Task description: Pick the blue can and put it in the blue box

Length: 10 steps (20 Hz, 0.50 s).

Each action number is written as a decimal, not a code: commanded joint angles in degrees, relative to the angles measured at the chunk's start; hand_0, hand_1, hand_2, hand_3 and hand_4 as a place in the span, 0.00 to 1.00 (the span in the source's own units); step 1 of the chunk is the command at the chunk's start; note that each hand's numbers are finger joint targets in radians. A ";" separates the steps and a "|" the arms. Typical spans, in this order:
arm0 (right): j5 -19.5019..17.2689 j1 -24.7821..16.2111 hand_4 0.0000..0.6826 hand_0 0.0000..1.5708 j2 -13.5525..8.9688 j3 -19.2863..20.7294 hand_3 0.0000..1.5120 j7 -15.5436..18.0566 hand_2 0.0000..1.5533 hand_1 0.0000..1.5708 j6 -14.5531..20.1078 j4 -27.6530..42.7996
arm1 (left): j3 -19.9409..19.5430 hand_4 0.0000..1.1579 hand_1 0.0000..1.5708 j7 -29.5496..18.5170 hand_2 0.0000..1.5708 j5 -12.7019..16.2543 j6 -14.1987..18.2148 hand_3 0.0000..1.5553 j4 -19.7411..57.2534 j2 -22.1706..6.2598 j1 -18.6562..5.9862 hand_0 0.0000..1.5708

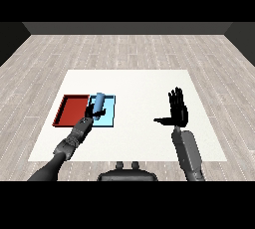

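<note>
- Left hand (91,113) has fingers curled round the blue can (98,102), over the blue tray (110,120).
- Red tray (72,109) touches it at 9 o'clock.
- Right hand (178,112) has fingers straight and apart.

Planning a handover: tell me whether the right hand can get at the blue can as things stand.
Probably not: the blue can is held in the left hand over the light blue tray, while the right hand stands open, far across the table.
</note>
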State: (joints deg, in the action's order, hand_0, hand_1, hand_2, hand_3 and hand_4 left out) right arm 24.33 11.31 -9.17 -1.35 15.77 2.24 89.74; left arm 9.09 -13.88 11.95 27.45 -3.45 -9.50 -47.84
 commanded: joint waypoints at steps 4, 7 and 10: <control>-1.06 0.51 0.00 0.00 -0.65 -0.34 0.00 -3.76 0.00 0.00 1.93 5.19 | 0.89 0.00 0.00 1.40 0.00 -2.13 5.76 0.00 1.74 -0.23 -0.91 0.00; 0.17 4.31 0.00 0.00 -2.22 2.98 0.00 0.20 0.00 0.00 -2.30 -1.86 | -0.66 0.00 0.00 0.63 0.00 -1.01 8.88 0.00 0.44 -0.06 -1.13 0.00; -2.06 -0.49 0.00 0.00 0.63 -0.26 0.00 2.07 0.00 0.00 -1.31 0.17 | -3.29 0.00 0.00 -5.58 0.00 1.02 9.47 0.00 -2.39 -0.73 0.93 0.00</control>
State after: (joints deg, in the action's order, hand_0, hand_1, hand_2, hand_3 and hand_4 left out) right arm 23.05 11.42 -9.30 -1.18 16.01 1.70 91.10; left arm 7.91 -14.98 11.50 33.93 -3.82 -9.89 -48.26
